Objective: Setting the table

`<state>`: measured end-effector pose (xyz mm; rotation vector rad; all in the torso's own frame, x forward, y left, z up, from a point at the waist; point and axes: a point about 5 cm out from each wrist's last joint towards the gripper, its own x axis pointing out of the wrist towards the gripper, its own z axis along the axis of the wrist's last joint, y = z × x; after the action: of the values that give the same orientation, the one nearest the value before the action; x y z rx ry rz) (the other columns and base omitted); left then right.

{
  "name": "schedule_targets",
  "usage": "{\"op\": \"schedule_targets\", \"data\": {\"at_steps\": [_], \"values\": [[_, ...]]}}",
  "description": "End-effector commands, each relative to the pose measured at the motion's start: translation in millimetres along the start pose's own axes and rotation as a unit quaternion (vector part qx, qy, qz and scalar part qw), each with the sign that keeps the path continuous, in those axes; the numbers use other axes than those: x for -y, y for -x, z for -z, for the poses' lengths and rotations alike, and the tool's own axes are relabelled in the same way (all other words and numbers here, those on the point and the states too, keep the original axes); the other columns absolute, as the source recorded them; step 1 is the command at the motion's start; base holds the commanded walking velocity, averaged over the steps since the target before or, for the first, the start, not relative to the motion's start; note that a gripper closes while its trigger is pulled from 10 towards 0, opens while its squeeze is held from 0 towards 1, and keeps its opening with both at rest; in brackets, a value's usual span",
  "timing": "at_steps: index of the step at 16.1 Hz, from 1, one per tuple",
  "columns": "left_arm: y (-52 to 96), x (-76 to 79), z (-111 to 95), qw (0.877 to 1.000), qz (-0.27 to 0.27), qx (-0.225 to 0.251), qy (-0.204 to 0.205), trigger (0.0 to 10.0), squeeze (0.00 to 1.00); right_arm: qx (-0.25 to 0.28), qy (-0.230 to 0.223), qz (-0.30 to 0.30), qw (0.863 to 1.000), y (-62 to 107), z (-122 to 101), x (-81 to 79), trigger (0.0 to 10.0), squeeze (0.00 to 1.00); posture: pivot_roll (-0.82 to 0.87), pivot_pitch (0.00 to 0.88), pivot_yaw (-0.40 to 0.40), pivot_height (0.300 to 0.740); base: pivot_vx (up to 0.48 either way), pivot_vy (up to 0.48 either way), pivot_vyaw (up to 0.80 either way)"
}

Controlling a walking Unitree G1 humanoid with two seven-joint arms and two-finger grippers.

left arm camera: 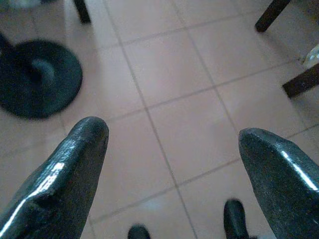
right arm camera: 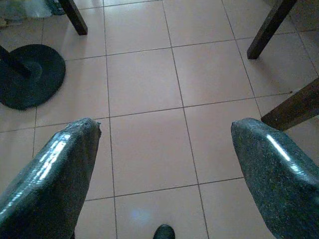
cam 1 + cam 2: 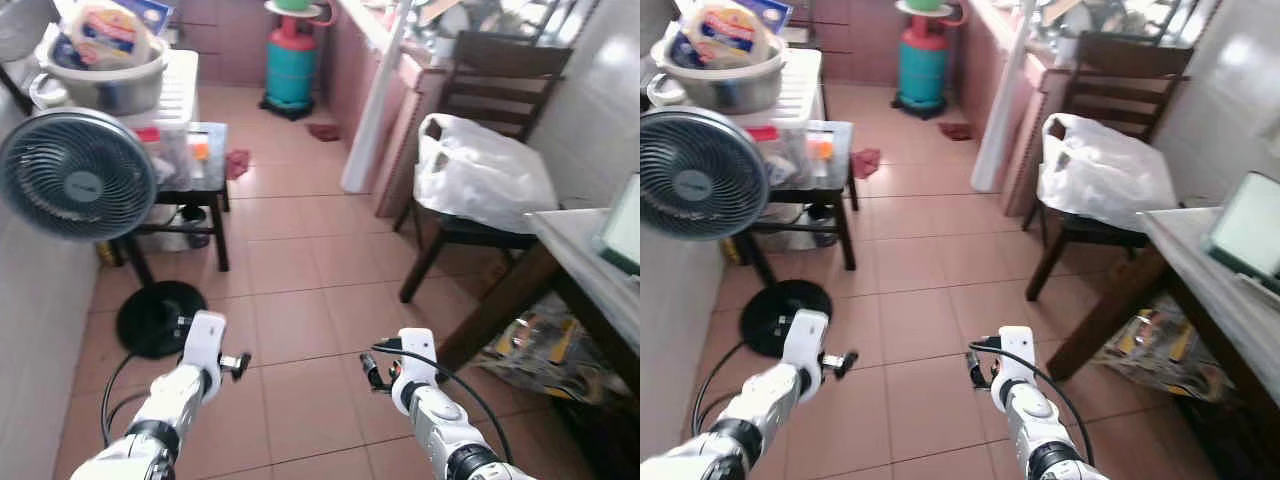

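The wooden dining table stands at the right, its pale top bearing a green-edged flat thing at the frame's edge. Both arms are held low in front of me over the tiled floor: left arm, right arm. My left gripper is open, its two black fingers spread wide above bare tiles. My right gripper is open too and holds nothing; a table leg lies close beside it.
A dark wooden chair carrying a white plastic bag stands by the table. A standing fan with a round black base is at the left, beside a low black table. A gas cylinder stands far back.
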<state>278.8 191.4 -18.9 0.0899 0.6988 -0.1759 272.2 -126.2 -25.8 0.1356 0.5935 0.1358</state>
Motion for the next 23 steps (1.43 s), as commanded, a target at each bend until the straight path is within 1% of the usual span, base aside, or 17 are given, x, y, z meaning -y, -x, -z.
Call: {"op": "schedule_targets", "data": {"at_steps": [1, 2, 3, 4, 5, 6, 7, 8, 10, 11, 12, 13, 14, 15, 16, 20, 23], "values": [[-0.2, 4.7, -1.8, 1.000, 0.018, 0.013, -0.017, 10.0, 0.00, 0.002, -0.009, 0.023, 1.000, 4.1, 5.0, 12.2, 10.0, 0.00, 0.25, 0.050, -0.129, 0.740, 0.000, 0.000, 0.00], [0.6, 6.3, 1.9, 1.000, 0.021, 0.013, -0.018, 10.0, 0.00, 0.003, -0.010, 0.030, 0.999, 6.6, 9.2, 16.2, 10.0, 0.00, 0.25, 0.054, -0.117, 0.740, 0.000, 0.000, 0.00], [0.8, 11.0, 6.7, 1.000, 0.029, 0.010, -0.005, 10.0, 0.00, 0.007, -0.019, 0.046, 0.999, 12.0, 16.5, 25.2, 10.0, 0.00, 0.26, 0.050, -0.095, 0.740, 0.000, 0.000, 0.00], [0.8, 12.5, 7.2, 0.999, 0.032, 0.012, -0.010, 10.0, 0.00, 0.008, -0.020, 0.047, 0.999, 12.9, 17.4, 26.9, 10.0, 0.00, 0.26, 0.050, -0.090, 0.740, 0.000, 0.000, 0.00], [2.2, 16.1, 11.4, 0.998, 0.044, 0.016, -0.049, 10.0, 0.00, 0.008, -0.024, 0.064, 0.998, 17.1, 22.7, 34.5, 10.0, 0.00, 0.26, 0.047, -0.072, 0.740, 0.000, 0.000, 0.00], [3.3, 14.2, 15.9, 0.998, 0.038, 0.008, -0.039, 10.0, 0.00, 0.009, -0.034, 0.077, 0.996, 19.6, 26.2, 38.1, 10.0, 0.00, 0.25, 0.043, -0.057, 0.740, 0.000, 0.000, 0.00], [4.0, 15.2, 21.5, 0.999, 0.029, -0.001, -0.043, 10.0, 0.00, 0.018, -0.051, 0.093, 0.994, 24.3, 30.8, 44.6, 10.0, 0.00, 0.26, 0.045, -0.042, 0.740, 0.000, 0.000, 0.00], [4.4, 17.0, 24.7, 0.998, 0.031, -0.006, -0.048, 10.0, 0.00, 0.021, -0.050, 0.098, 0.994, 26.4, 33.1, 46.2, 10.0, 0.00, 0.26, 0.045, -0.036, 0.740, 0.000, 0.000, 0.00], [8.0, 12.5, 32.4, 0.996, 0.027, -0.010, -0.081, 10.0, 0.00, 0.024, -0.063, 0.114, 0.991, 33.2, 43.2, 49.7, 10.0, 0.00, 0.27, 0.040, -0.017, 0.740, 0.000, 0.000, 0.00], [8.6, 13.6, 35.3, 0.996, 0.028, -0.012, -0.080, 10.0, 0.00, 0.027, -0.066, 0.119, 0.990, 35.5, 45.4, 51.8, 10.0, 0.00, 0.27, 0.039, -0.013, 0.740, 0.000, 0.000, 0.00], [11.2, 13.5, 43.2, 0.994, 0.039, -0.021, -0.103, 10.0, 0.00, 0.030, -0.063, 0.121, 0.990, 37.4, 48.4, 50.4, 10.0, 0.00, 0.27, 0.041, -0.004, 0.740, 0.000, 0.000, 0.00], [11.2, 19.4, 48.1, 0.990, 0.046, -0.030, -0.132, 10.0, 0.00, 0.035, -0.064, 0.133, 0.988, 39.9, 48.7, 55.7, 10.0, 0.00, 0.25, 0.029, 0.035, 0.740, 0.000, 0.000, 0.00], [10.4, 22.6, 49.0, 0.988, 0.048, -0.035, -0.140, 10.0, 0.00, 0.040, -0.062, 0.141, 0.987, 41.0, 47.3, 59.4, 10.0, 0.00, 0.24, 0.023, 0.042, 0.740, 0.000, 0.000, 0.00], [8.7, 24.0, 45.9, 0.989, 0.047, -0.036, -0.137, 10.0, 0.00, 0.047, -0.069, 0.157, 0.984, 42.3, 45.2, 64.8, 10.0, 0.00, 0.21, 0.022, 0.056, 0.740, 0.000, 0.000, 0.00], [7.9, 24.5, 43.9, 0.989, 0.047, -0.035, -0.136, 10.0, 0.00, 0.052, -0.075, 0.160, 0.983, 42.9, 44.5, 66.0, 10.0, 0.00, 0.20, 0.031, 0.065, 0.740, 0.000, 0.000, 0.00], [5.5, 43.4, 45.3, 0.984, 0.071, -0.032, -0.162, 10.0, 0.00, 0.041, -0.076, 0.164, 0.983, 49.5, 59.4, 61.4, 10.0, 0.00, 0.15, 0.016, 0.022, 0.740, 0.000, 0.000, 0.00], [6.5, 43.3, 47.2, 0.988, 0.064, -0.024, -0.139, 10.0, 0.00, 0.040, -0.083, 0.167, 0.982, 53.5, 66.2, 59.2, 10.0, 0.00, 0.13, 0.006, 0.013, 0.740, 0.000, 0.000, 0.00]]}}
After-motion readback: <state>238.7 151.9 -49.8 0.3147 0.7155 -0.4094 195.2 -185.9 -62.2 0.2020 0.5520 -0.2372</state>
